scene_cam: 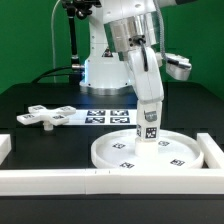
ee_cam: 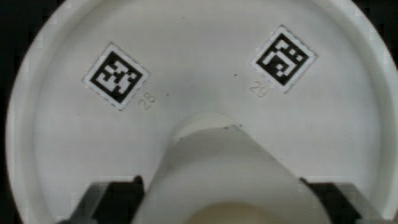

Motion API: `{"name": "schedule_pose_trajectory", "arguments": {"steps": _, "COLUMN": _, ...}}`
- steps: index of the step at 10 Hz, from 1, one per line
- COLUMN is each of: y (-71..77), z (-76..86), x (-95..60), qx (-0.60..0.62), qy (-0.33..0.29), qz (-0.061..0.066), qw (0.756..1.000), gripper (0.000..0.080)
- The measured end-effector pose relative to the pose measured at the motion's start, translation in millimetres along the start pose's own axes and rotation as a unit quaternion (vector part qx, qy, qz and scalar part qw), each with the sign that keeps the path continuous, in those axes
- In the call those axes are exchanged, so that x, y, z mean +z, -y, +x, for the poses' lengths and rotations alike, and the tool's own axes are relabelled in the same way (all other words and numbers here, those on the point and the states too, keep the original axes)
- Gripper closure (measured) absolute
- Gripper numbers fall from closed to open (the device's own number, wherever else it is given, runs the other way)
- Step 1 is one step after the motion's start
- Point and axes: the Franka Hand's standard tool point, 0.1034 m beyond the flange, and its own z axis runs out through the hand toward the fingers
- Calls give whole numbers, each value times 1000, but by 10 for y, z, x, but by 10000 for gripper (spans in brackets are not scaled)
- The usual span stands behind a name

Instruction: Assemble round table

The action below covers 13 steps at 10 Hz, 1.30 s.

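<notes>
On the ext. view's right, the round disc (scene_cam: 150, 152) lies flat by the white border walls (scene_cam: 60, 180), and the gripper (scene_cam: 146, 100) is clamped on the short post (scene_cam: 150, 122): long axis nearly vertical, top leaning a little to that view's right, lower end at the disc's middle. The cross-shaped foot (scene_cam: 42, 117) lies flat, well apart, beside the marker board (scene_cam: 105, 117). Wrist view: the post (ee_cam: 222, 165) runs btw. two dark fingers (ee_cam: 116, 198) down to the disc (ee_cam: 196, 40).

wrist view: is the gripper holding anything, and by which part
The short white plastic cylindrical post, gripped at its upper end: the fingers clamp its opposite sides as it stands upright over the large flat white round disc.
</notes>
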Motion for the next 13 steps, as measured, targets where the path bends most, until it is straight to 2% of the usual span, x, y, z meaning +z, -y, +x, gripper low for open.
{"name": "schedule_pose_trajectory", "arguments": {"steps": 2, "y": 0, "z": -5, "x": 1, "qx": -35, "qy": 0, "qz": 0, "qw": 999, "gripper": 390}}
{"name": "schedule_pose_trajectory", "arguments": {"steps": 3, "y": 9, "z": -21, "x": -2, "qx": -75, "qy": -3, "qz": -3, "qw": 997, "gripper": 224}}
{"name": "schedule_pose_trajectory", "arguments": {"steps": 4, "y": 17, "z": -42, "x": -5, "qx": -131, "qy": -8, "qz": -10, "qw": 991, "gripper": 173}}
{"name": "schedule_pose_trajectory", "arguments": {"steps": 6, "y": 59, "z": -18, "x": -25, "qx": -261, "qy": -10, "qz": -7, "qw": 965, "gripper": 154}}
{"name": "schedule_pose_trajectory", "arguments": {"steps": 10, "y": 53, "z": -18, "x": -15, "qx": -394, "qy": -9, "qz": -10, "qw": 919, "gripper": 151}}
{"name": "schedule_pose_trajectory", "arguments": {"steps": 12, "y": 53, "z": -18, "x": -15, "qx": -469, "qy": -8, "qz": -11, "qw": 883, "gripper": 151}}
{"name": "schedule_pose_trajectory", "arguments": {"steps": 13, "y": 52, "z": -43, "x": -11, "qx": -527, "qy": -16, "qz": -20, "qw": 849, "gripper": 151}}
